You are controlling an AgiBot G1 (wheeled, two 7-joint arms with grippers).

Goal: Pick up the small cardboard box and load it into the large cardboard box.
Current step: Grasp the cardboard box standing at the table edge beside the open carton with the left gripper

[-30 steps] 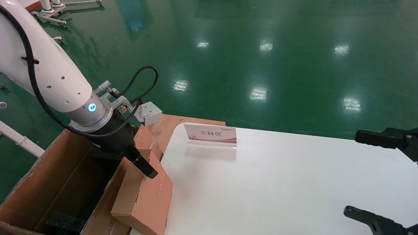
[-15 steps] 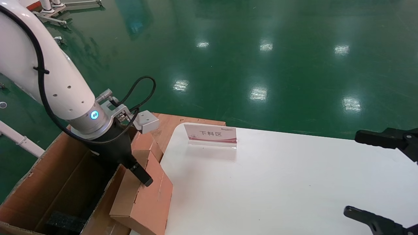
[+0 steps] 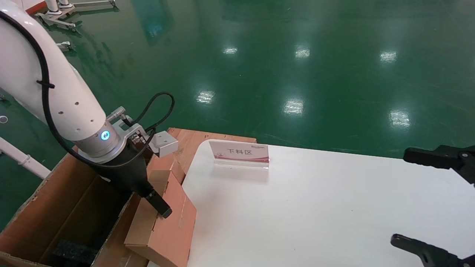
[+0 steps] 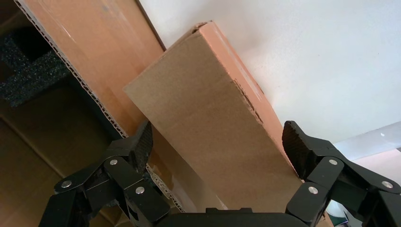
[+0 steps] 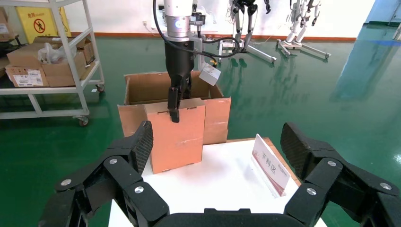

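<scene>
I am looking at the small orange-brown cardboard box (image 3: 163, 226) standing tilted at the corner of the white worktop (image 3: 326, 207), its upper edge sitting between the fingers of my left gripper (image 3: 157, 204). In the left wrist view the box (image 4: 213, 118) is reaching away from the gripper (image 4: 218, 144), its tan side face filling the gap between the two black fingers (image 4: 139, 144). The jaws are standing wide on either side of the box; the finger on the worktop side is right against the box's edge, but I cannot tell whether the other one is touching, so I cannot say it is gripping. From the right wrist view the left gripper (image 5: 174, 109) is coming down onto the top edge of the box (image 5: 176, 135), with one finger lying over its front face.

Just beside the gripper, on the side away from the worktop, the large brown corrugated cardboard box (image 3: 70, 211) is standing open, with a black foam block (image 3: 72, 252) inside. The small box is leaning against its near wall, outside it.

My right gripper (image 3: 438, 202) is hanging spread wide and empty over the far side of the worktop, well apart from both boxes. A pink-and-white acrylic sign (image 3: 239, 152) is standing on the worktop beyond the left gripper.
</scene>
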